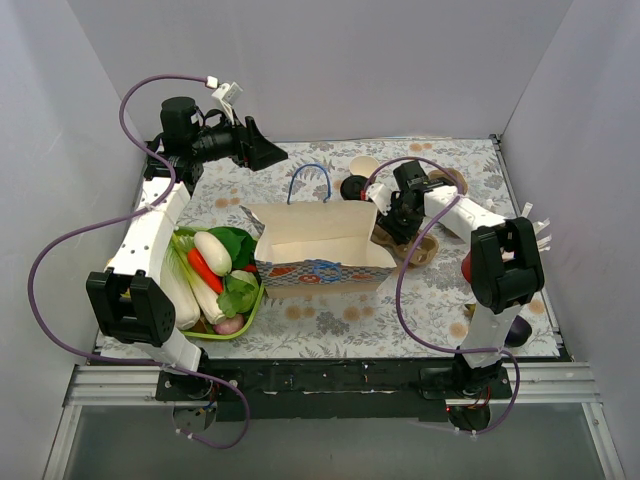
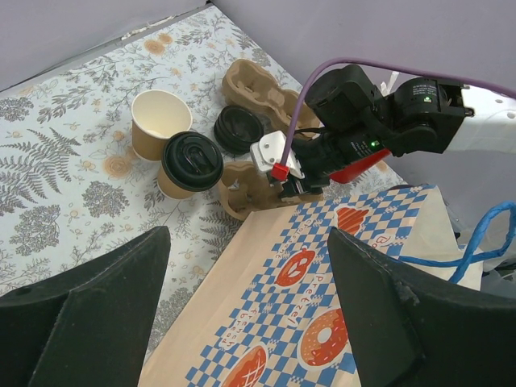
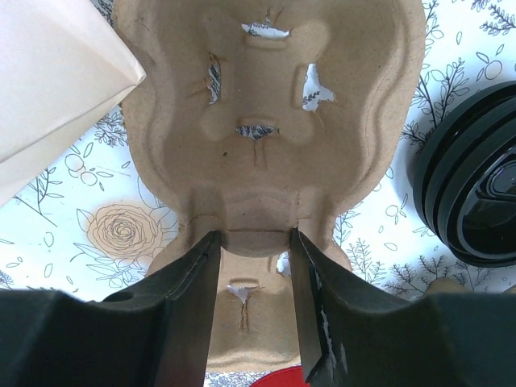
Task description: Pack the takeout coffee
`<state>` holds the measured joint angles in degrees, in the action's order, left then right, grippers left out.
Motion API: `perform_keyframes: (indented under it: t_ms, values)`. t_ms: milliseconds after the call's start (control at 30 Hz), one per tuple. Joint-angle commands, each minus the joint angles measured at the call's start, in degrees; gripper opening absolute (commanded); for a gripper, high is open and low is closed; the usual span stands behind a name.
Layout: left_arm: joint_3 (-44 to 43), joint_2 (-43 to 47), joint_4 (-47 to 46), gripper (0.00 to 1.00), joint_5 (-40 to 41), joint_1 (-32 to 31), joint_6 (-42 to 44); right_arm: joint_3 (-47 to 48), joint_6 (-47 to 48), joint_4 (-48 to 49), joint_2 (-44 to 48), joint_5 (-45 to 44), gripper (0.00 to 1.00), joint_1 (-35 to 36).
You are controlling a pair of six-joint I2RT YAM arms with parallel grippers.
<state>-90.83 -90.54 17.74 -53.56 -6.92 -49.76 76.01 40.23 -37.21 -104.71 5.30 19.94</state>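
Camera above: the right gripper (image 1: 392, 232) sits low on a brown moulded cardboard cup carrier (image 1: 420, 252), beside an open paper bag (image 1: 320, 245). Left wrist: the left gripper (image 2: 250, 234) gapes wide and empty over the bag. The small tan kraft cup with black lid (image 2: 192, 164) stands on the floral cloth (image 2: 64, 161) just beside the carrier. Right wrist: the fingers (image 3: 193, 282) pinch the carrier's narrow middle.

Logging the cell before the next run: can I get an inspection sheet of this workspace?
Surface: floral cloth covering the table.
Job's things: lidded kraft cup on the cloth beside an open cup and loose black lid; not bagged.
Clutter: paper bag, vegetable basket, red cup, spare carrier.
Grippers: left pincer open, empty; right pincer clamped on cardboard carrier.
Cables: purple cable looping off each arm.
Surroundings: plain grey walls.
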Motion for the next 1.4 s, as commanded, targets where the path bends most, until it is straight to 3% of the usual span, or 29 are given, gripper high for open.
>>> perform_keyframes:
  t_ms: [0, 300, 567, 800, 933, 1033, 1133, 1200, 1367]
  values:
    - [-1.1, 0.7, 0.3, 0.79, -0.2, 0.2, 0.3, -0.5, -0.4, -0.3, 0.2, 1.4, 0.45, -0.1]
    - [-0.9, 0.9, 0.5, 0.80, -0.1, 0.2, 1.1, 3.3, 1.1, -4.3, 1.5, -1.3, 0.29, -1.6]
    - [0.2, 1.5, -2.1, 0.80, 0.4, 0.3, 1.9, 13.7, 1.2, -11.8, 7.9, 10.1, 0.16, -6.0]
    - [2.0, 2.4, -4.3, 0.79, 0.7, 0.6, 1.3, 29.8, -0.8, -18.8, 10.3, 16.8, 0.07, -6.3]
    - [3.0, 3.5, -5.3, 0.79, 1.9, 0.6, 1.2, 43.8, -2.3, -21.3, 10.6, 22.6, 0.01, -6.4]
    - [3.5, 4.1, -5.6, 0.79, 2.2, 0.6, 1.1, 48.1, -5.8, -19.4, 12.4, 29.2, 0.01, -6.5]
    - [4.0, 4.8, -5.8, 0.79, 2.7, 0.6, 1.1, 46.4, -10.6, -11.6, 16.2, 36.8, 0.01, -5.7]
    - [4.2, 5.5, -5.6, 0.79, 3.5, 0.6, 1.1, 44.4, -13.4, -4.8, 17.9, 38.0, 0.01, -3.1]
    - [5.0, 7.3, -4.6, 0.79, 7.4, 0.6, 1.6, 45.5, -17.4, -1.0, 15.1, 43.7, 0.01, 3.4]
